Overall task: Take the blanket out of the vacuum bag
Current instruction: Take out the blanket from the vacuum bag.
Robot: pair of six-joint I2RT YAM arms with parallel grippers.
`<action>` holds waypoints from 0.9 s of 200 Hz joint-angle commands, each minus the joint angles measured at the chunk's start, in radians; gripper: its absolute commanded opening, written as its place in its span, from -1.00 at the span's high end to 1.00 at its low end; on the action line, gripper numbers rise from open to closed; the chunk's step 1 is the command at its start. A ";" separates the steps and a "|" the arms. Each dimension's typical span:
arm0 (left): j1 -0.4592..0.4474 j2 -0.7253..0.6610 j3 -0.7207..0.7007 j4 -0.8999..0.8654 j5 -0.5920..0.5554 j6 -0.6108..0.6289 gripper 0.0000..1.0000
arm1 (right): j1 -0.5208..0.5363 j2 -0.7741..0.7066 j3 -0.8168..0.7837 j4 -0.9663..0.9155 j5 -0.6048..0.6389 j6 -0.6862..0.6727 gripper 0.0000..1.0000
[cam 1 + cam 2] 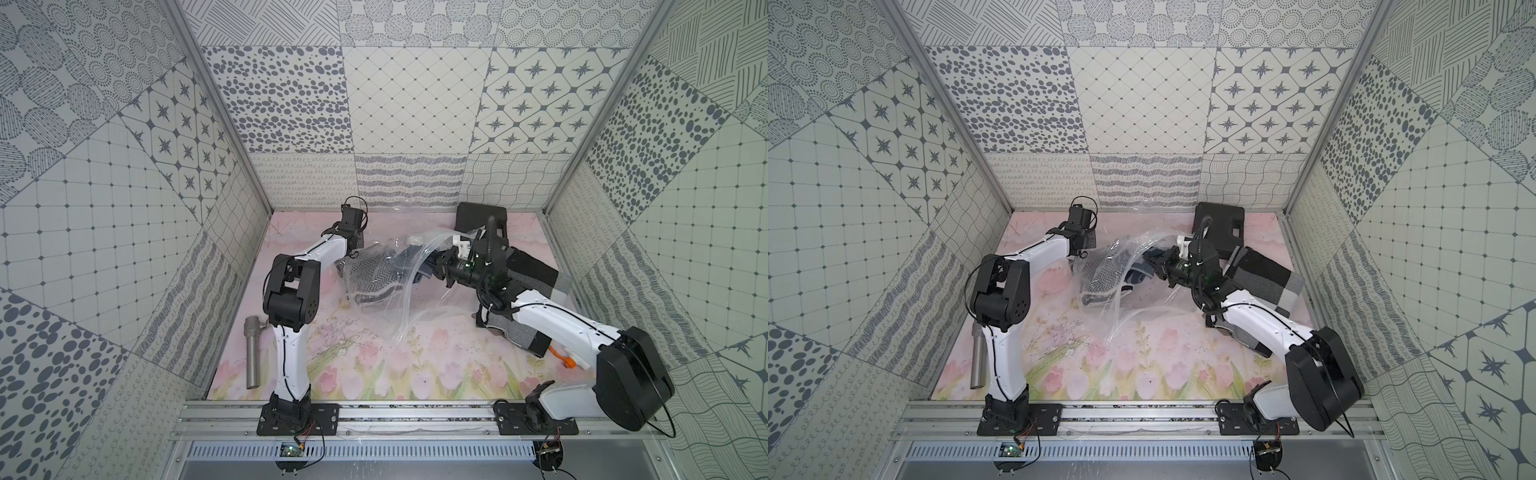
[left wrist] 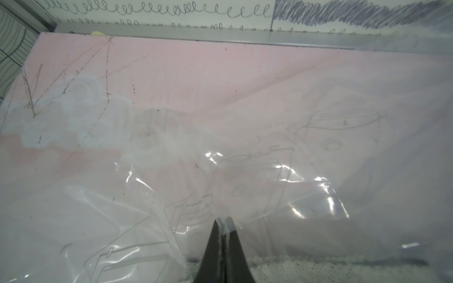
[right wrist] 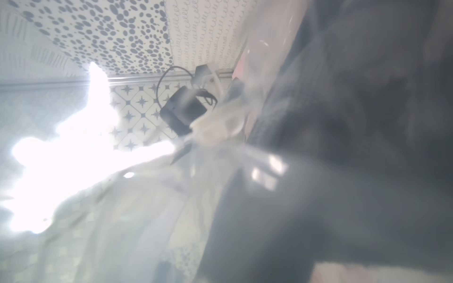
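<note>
The vacuum bag [image 1: 386, 299] lies crumpled at mid-table, clear and crinkly, with a small white valve cap [image 1: 415, 240] near its rear. Inside it the blanket [image 1: 374, 274] shows a grey herringbone face and a dark fold [image 1: 1142, 254]. My left gripper [image 2: 224, 220] is shut on a pinch of the bag's plastic at its rear left edge [image 1: 354, 251]. My right gripper [image 1: 432, 266] reaches in from the right, shut on the dark fold. In the right wrist view blurred plastic and dark fabric [image 3: 331, 196] hide its jaws.
A black hard case [image 1: 478, 216] stands against the back wall. Black-and-grey checked fabric [image 1: 534, 270] lies under my right arm. A metal cylinder [image 1: 252, 357] rests by the left wall. An orange-and-white tool [image 1: 565, 359] lies at the right edge.
</note>
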 commanded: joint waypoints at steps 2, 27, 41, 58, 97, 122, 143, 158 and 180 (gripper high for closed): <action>0.045 0.086 0.148 -0.064 -0.198 -0.008 1.00 | -0.009 -0.083 -0.057 0.115 -0.044 0.059 1.00; 0.063 0.100 0.169 -0.034 -0.226 0.015 1.00 | -0.038 -0.124 -0.126 0.259 -0.033 0.147 1.00; 0.073 0.106 0.178 -0.032 -0.259 0.027 1.00 | -0.050 -0.151 -0.091 0.136 -0.063 0.090 1.00; 0.095 0.097 0.173 -0.034 -0.291 0.034 1.00 | -0.062 -0.210 -0.032 -0.036 -0.079 -0.010 1.00; 0.167 0.012 0.079 -0.002 -0.295 0.042 1.00 | -0.239 -0.365 0.075 -0.394 -0.114 -0.207 1.00; 0.180 -0.047 0.005 0.045 -0.295 0.083 1.00 | -0.377 -0.395 0.104 -0.421 -0.178 -0.219 1.00; 0.184 -0.084 -0.041 0.055 -0.291 0.083 1.00 | -0.446 -0.399 0.160 -0.455 -0.188 -0.267 1.00; 0.184 -0.100 -0.064 0.056 -0.289 0.074 1.00 | -0.501 -0.400 0.195 -0.444 -0.217 -0.271 1.00; 0.185 -0.110 -0.084 0.055 -0.283 0.061 1.00 | -0.598 -0.387 0.253 -0.396 -0.296 -0.232 1.00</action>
